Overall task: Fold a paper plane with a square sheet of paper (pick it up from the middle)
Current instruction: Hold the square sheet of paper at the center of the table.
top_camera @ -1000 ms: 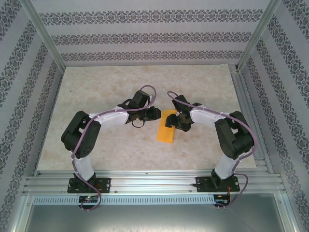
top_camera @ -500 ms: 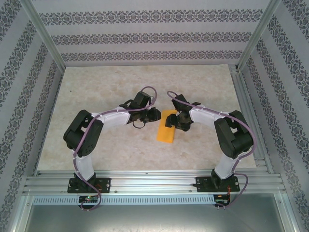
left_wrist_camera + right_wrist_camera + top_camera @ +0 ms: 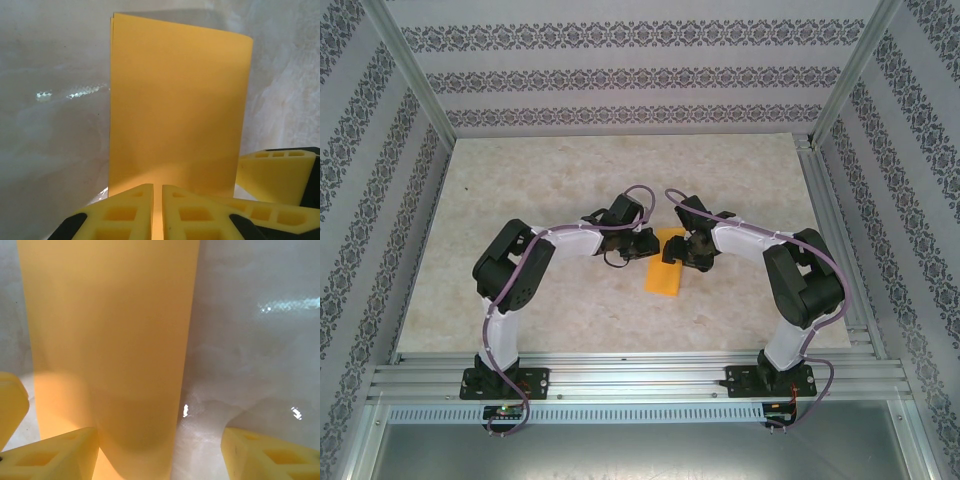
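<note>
Midway across the pale marbled table [image 3: 520,180], the orange-yellow paper sheet [image 3: 666,268] — folded to a narrow rectangle — lies flat, right gripper [image 3: 160,435] spread wide over one long edge, likely steadying it, left gripper [image 3: 157,210] clenched at its edge — perhaps to crease.

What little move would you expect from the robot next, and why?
Probably pressing the nearly shut left pincer along the sheet of paper to sharpen its crease: the sheet lies folded in half, its layers not quite flush, while the open right pincer straddles one long edge.
</note>
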`<action>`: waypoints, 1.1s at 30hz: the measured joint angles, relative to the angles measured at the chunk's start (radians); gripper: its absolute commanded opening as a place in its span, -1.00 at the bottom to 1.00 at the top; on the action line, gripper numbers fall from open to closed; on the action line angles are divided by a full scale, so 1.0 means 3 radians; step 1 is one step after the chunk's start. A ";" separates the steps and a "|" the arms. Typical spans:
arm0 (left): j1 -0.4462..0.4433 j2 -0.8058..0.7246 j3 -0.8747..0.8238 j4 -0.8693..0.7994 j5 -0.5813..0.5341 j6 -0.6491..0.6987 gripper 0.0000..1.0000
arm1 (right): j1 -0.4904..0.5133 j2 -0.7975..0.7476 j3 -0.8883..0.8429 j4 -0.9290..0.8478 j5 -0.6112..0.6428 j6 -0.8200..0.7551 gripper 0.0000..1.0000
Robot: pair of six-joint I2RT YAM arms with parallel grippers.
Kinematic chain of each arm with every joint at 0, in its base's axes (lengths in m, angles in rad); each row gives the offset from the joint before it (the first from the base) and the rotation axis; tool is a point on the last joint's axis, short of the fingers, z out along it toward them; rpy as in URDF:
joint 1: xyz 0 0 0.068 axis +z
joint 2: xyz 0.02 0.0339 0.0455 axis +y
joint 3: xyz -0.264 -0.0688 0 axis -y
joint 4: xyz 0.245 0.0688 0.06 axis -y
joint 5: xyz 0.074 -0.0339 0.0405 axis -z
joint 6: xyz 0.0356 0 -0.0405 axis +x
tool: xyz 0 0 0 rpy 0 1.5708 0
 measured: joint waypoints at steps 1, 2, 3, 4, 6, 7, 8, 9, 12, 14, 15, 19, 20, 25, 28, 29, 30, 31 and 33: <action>-0.0004 0.0003 0.0004 -0.0001 0.0004 -0.0005 -0.72 | 0.0000 0.0000 0.0000 0.0000 0.0000 0.0000 0.35; -0.0009 0.0009 0.0009 0.0000 0.0006 -0.0011 -0.72 | 0.0000 0.0000 0.0000 0.0000 0.0000 0.0000 0.35; -0.0009 0.0017 0.0015 0.0001 0.0008 -0.0015 -0.72 | 0.0000 0.0000 0.0000 0.0000 0.0000 0.0000 0.35; -0.0009 0.0034 0.0024 0.0001 0.0014 -0.0023 -0.72 | 0.0000 0.0000 0.0000 0.0000 0.0000 0.0000 0.35; -0.0009 0.0074 0.0031 0.0000 0.0015 -0.0025 -0.75 | 0.0000 0.0000 0.0000 0.0000 0.0000 0.0000 0.35; -0.0009 0.0099 0.0033 0.0000 0.0015 -0.0028 -0.75 | 0.0000 0.0000 0.0000 0.0001 0.0000 0.0000 0.35; -0.0009 0.0130 0.0034 -0.0001 0.0014 -0.0034 -0.75 | 0.0000 0.0000 0.0000 0.0001 0.0000 0.0000 0.35; -0.0009 0.0158 0.0034 -0.0001 0.0013 -0.0036 -0.75 | 0.0000 0.0000 0.0000 0.0001 0.0000 0.0000 0.35; -0.0009 0.0177 0.0050 0.0004 0.0024 -0.0037 -0.77 | 0.0000 0.0000 0.0000 0.0001 0.0000 0.0000 0.35; -0.0009 0.0183 0.0057 0.0000 0.0025 -0.0037 -0.77 | 0.0000 0.0000 0.0000 0.0001 0.0000 0.0001 0.36; -0.0009 0.0183 0.0058 0.0000 0.0023 -0.0036 -0.77 | 0.0000 -0.0001 0.0000 0.0003 -0.0001 0.0001 0.37; -0.0009 0.0183 0.0060 -0.0004 0.0019 -0.0033 -0.78 | 0.0000 -0.0036 -0.0001 0.0005 -0.0011 0.0004 0.39; -0.0009 0.0183 0.0060 -0.0006 0.0017 -0.0032 -0.78 | 0.0000 -0.0062 -0.0004 0.0005 -0.0011 0.0004 0.39; -0.0009 0.0183 0.0064 -0.0019 0.0014 -0.0006 -0.78 | -0.0014 -0.0432 -0.0078 0.0083 -0.0053 0.0025 0.24; -0.0010 0.0183 0.0065 -0.0023 0.0013 0.0009 -0.79 | -0.0065 -0.0645 -0.0172 0.0273 -0.0156 0.0084 0.06; -0.0010 0.0183 0.0066 -0.0024 0.0013 0.0017 -0.79 | -0.0086 -0.0693 -0.0223 0.0361 -0.0212 0.0095 -0.02; -0.0010 0.0183 0.0069 -0.0027 0.0013 0.0020 -0.79 | -0.0111 -0.0721 -0.0282 0.0464 -0.0276 0.0116 -0.13; -0.0010 0.0183 0.0069 -0.0028 0.0013 0.0025 -0.79 | -0.0132 -0.0726 -0.0334 0.0547 -0.0337 0.0148 -0.17; -0.0010 0.0183 0.0069 -0.0028 0.0011 0.0032 -0.79 | -0.0173 -0.0706 -0.0434 0.0678 -0.0449 0.0200 -0.32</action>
